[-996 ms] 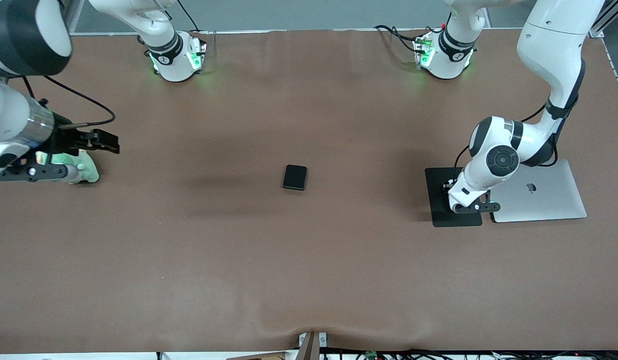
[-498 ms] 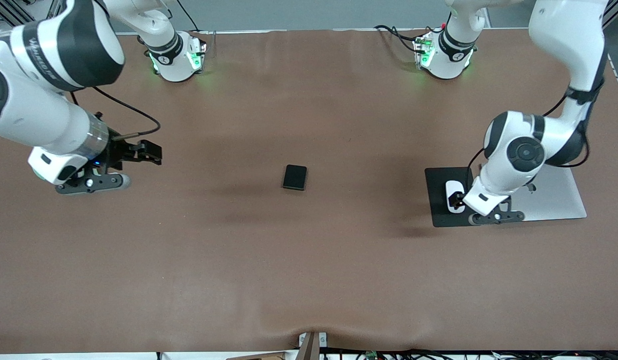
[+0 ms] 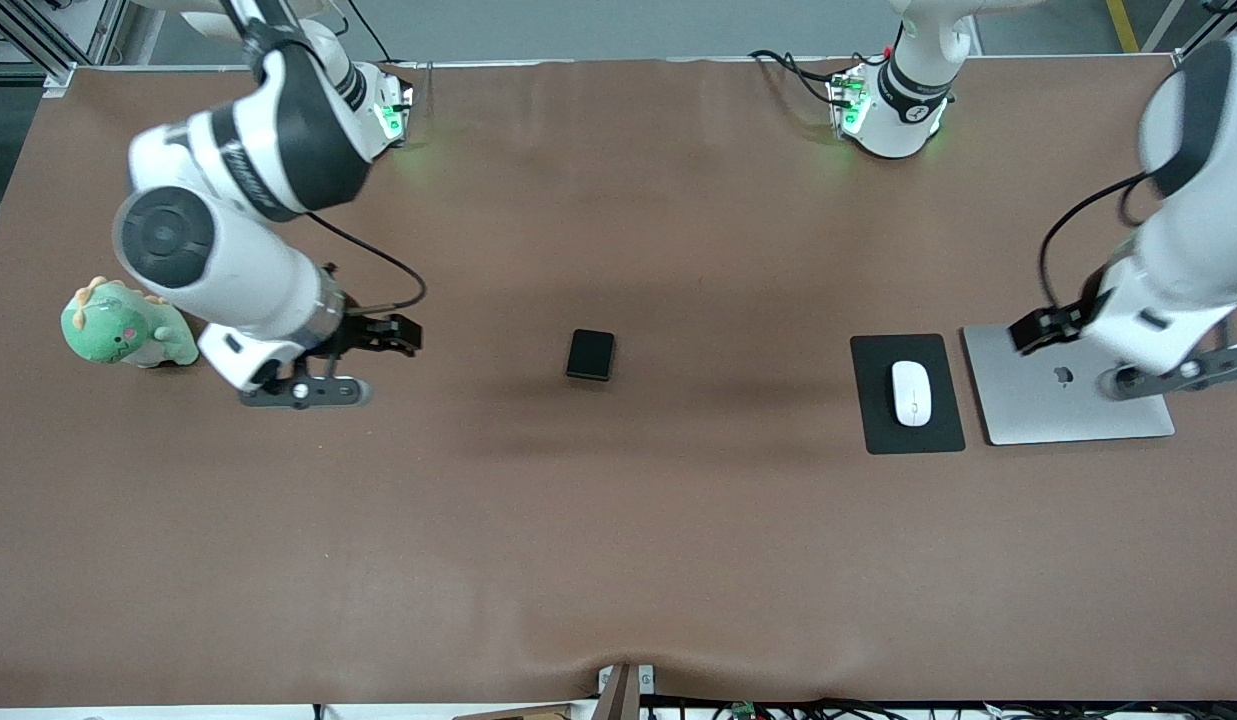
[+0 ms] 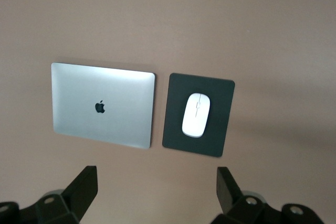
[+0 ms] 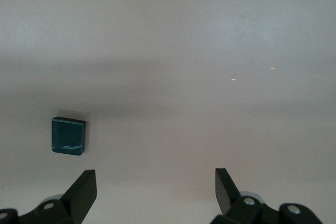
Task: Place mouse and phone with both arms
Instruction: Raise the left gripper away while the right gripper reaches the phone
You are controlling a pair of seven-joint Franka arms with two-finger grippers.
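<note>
Front view is showing the left claw (image 3: 1173,373) hanging over the closed silver laptop (image 3: 1068,385) at the left arm's end of the counter (image 3: 618,520), its jaws standing wide apart with nothing between them; the left wrist view is confirming this, both fingers (image 4: 84,187) spread and empty. Just beside the laptop, toward the middle of the counter, the white mouse (image 3: 911,393) is lying flat on the black mat (image 3: 878,420), well apart from the left claw and touched by nothing. Judging by that, the mouse's half of the job is looking done.

The right claw (image 3: 313,390) is hovering over bare counter near the right arm's end, jaws also gaping and holding nothing, as the right wrist view is showing with its fingers (image 5: 84,190) spread. A green plush toy (image 3: 123,330) is sitting near it, closer to the counter's edge at that end. The phone (image 3: 590,354) is lying flat around the middle of the counter, well apart from the right claw, toward the left arm's end from it.

The step in hand is seemingly the reach for the phone. The next move is calling for the right claw to travel over the phone, straddle its narrower sides and descend squarely, since the slab is low and thin.
</note>
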